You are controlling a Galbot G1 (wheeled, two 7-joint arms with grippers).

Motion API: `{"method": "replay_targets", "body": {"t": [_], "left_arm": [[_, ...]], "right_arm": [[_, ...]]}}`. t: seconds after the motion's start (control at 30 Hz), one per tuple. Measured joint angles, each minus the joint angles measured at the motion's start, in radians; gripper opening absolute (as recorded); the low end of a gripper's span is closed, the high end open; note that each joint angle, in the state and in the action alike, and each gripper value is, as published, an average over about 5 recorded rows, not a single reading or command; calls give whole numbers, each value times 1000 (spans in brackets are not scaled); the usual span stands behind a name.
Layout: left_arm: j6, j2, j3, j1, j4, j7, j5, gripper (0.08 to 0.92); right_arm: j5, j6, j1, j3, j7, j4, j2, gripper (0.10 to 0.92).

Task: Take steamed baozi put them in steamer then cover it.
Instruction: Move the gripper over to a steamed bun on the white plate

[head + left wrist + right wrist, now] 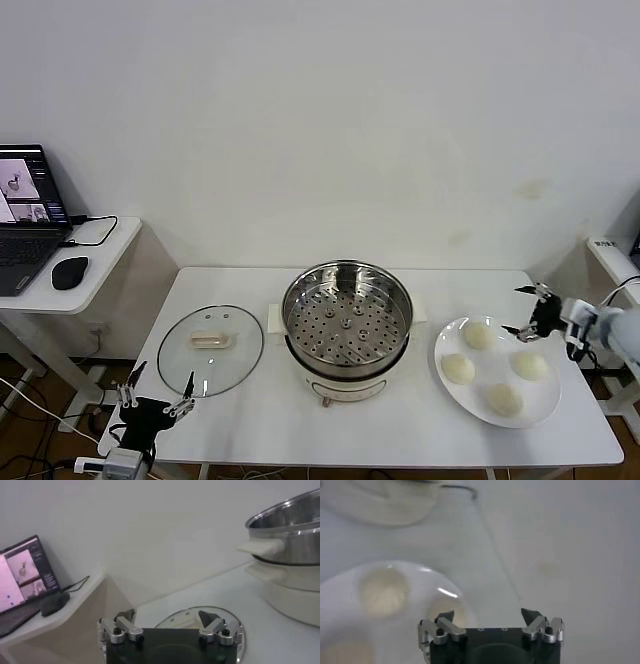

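Right hand (pixel 531 312): fingers spread wide, holding nothing; hovers over the far right rim of the plate, just above the gap between the two rear buns. Right wrist view shows both fingertips (pixel 529 614) apart with bare table between them.
Left hand (pixel 154 386): fingers spread, holding nothing; hovers at the near left edge of the table, just in front of the cover's near rim. Looks parked.
Baozi (pixel 479 335): four creamy-white buns, all on the plate, none in the steamer. One at rear left, one at left (pixel 458 369), one at right (pixel 530 365), one at front (pixel 504 400). They sit apart from each other.
Plate (pixel 545 403): flat white, on the right side of the table, just right of the steamer.
Steamer (pixel 346 312): shiny steel pot, uncovered, perforated tray visible inside with nothing on it; on a cream base, centre of the table. A side handle (pixel 260 545) shows in the left wrist view.
Cover (pixel 210 350): clear glass lid with metal rim, lying flat on the table left of the steamer, cream handle up, not touching the pot.
Table (pixel 400 430): white, carries everything above.
Side table: laptop (pixel 25 222) open with screen lit, black mouse (pixel 69 272) beside it, far left.
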Motion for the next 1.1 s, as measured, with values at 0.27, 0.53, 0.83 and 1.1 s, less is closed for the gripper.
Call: {"method": "replay_targets", "body": {"t": [0.27,0.53,0.83,1.1], "left_arm": [[-6,-37,-5,22,-15,-5,16,823],[-10,-53,-4,45,-24,-8,29,823],[-10,-60,-1,61,-25,-9,39,823],[-11,-62,2,65,-16,-11,42,823]], "right_arm": [[-179,112,288,-293,-142,-182,59,823],[-279,176,433,-463,-207,-329,140,823],[-341,207,484,-525,-230,-443,214,823],[-353,206,505,-550,-226,-493,253,822]]}}
